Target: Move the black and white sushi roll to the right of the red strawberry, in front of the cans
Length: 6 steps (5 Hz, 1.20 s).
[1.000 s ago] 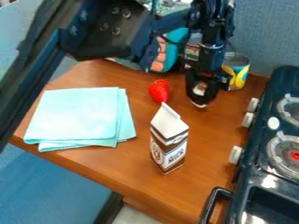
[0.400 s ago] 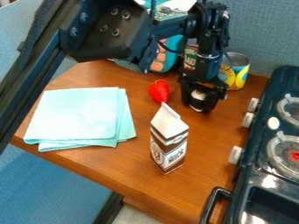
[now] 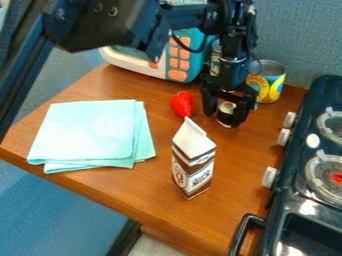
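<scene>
One small cylinder (image 3: 227, 108), half-hidden by the hand (image 3: 224, 120)

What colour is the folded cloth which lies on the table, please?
The folded cloth is a plain pale turquoise, seen best in the camera view.

Pale aqua on the folded, squarish fabric cloth (image 3: 87, 130) at nine o'clock, brown-and-white bands on the gabled carton (image 3: 194, 170) at five, and at two, yellow and blue on the cylindrical metal can (image 3: 274, 84), white and dark on the small rounded object (image 3: 227, 107).
</scene>
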Available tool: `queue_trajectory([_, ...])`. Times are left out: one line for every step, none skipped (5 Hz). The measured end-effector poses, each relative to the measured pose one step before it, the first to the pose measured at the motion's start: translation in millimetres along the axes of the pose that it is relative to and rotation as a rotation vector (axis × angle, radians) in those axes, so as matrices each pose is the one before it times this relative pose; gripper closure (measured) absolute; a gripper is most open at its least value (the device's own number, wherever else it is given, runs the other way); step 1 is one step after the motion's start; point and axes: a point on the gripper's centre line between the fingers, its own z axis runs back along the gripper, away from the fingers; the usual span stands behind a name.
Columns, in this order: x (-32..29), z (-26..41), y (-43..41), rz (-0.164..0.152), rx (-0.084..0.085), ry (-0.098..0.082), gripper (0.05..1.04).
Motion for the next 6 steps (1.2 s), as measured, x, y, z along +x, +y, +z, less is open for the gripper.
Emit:
queue_trajectory([-2.79,14.7,-0.8,0.0003,0.0007,-0.0384,0.083])
queue_trajectory([-10.93,12.69,-6.23,-0.0263,-0.0357,-0.0306,0.082])
queue_trajectory([-21.8,20.16,-2.79,-0.0513,-0.0193,0.0076,0.082])
queue_trajectory([-25.89,6.79,-0.77,-0.0192,0.0295,0.0768,0.082])
queue_trajectory([-23.01,8.55,-14.29,-0.0444,0.0223,0.0346,0.082])
queue_trajectory([-12.99,19.23,-13.68,-0.0335,0.0409,-0.0261,0.082])
